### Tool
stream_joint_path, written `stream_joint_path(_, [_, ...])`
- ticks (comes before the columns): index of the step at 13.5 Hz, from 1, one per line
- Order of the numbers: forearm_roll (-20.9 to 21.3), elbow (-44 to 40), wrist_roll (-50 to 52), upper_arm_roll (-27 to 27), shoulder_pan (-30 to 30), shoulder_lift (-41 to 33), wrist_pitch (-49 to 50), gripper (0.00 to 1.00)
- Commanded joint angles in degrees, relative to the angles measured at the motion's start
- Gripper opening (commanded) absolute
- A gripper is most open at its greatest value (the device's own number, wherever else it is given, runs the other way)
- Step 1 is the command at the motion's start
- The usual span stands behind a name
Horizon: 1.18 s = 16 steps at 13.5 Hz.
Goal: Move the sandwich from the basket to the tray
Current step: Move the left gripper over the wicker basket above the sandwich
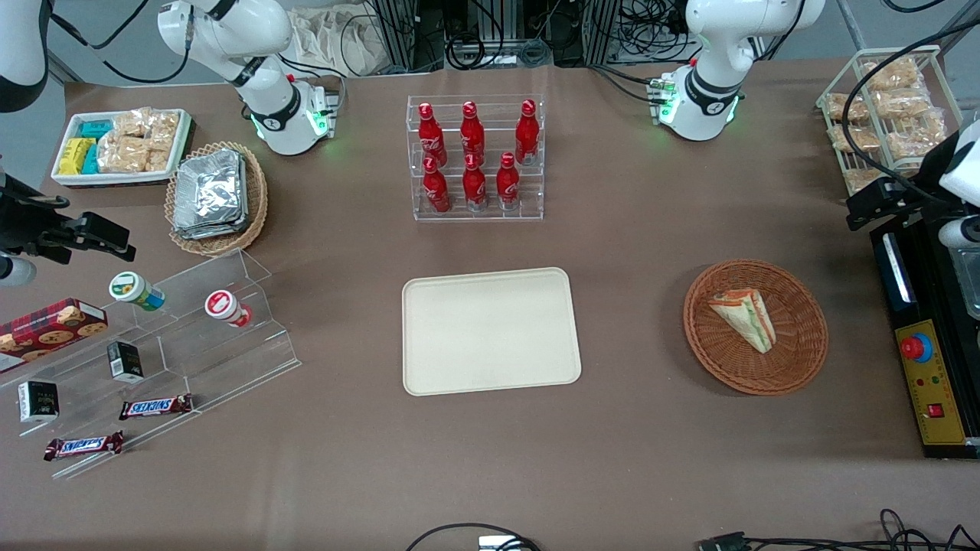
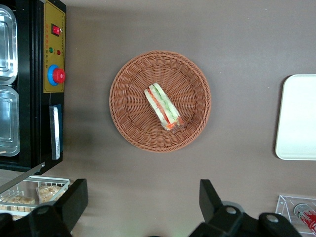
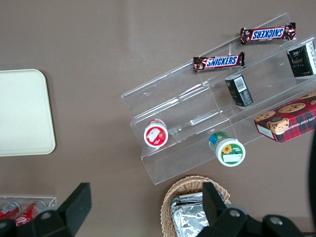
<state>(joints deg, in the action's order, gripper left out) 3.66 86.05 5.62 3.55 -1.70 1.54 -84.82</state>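
Tray (image 1: pixel 490 330) x1 | basket (image 1: pixel 796 360) x1, sandwich (image 1: pixel 744 317) x1 inside | end effector (image 2: pixel 143 202) open above

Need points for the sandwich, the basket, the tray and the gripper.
sandwich (image 2: pixel 163 106), left wrist view, on its striped filling edge.
basket (image 1: pixel 804 360), front view, on the woven rim.
tray (image 1: pixel 490 330), front view, on its bare floor.
gripper (image 2: pixel 143 202), left wrist view, midway between open fingertips, above the table beside the basket.

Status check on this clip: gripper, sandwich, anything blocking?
Left gripper open, high above the table, holding nothing. Wrapped triangular sandwich lies in the round reddish-brown wicker basket. Flat cream rectangular tray bare. Nothing in the way.
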Motion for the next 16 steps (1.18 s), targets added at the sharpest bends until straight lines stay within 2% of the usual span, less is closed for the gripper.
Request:
stream_joint_path(1, [-0.8, -1.9, -0.5, 0.2, -0.5, 0.8, 1.3, 1.00])
stream_joint_path(3, [-3.4, -2.1, -0.3, -0.1, -0.7, 0.9, 1.6, 1.00])
stream_joint_path(10, [-2.7, -1.9, -0.6, -0.1, -0.7, 2.1, 1.8, 1.00])
stream_joint_path(16, [-2.7, -2.0, 0.0, -0.2, -0.7, 9.2, 0.1, 1.00])
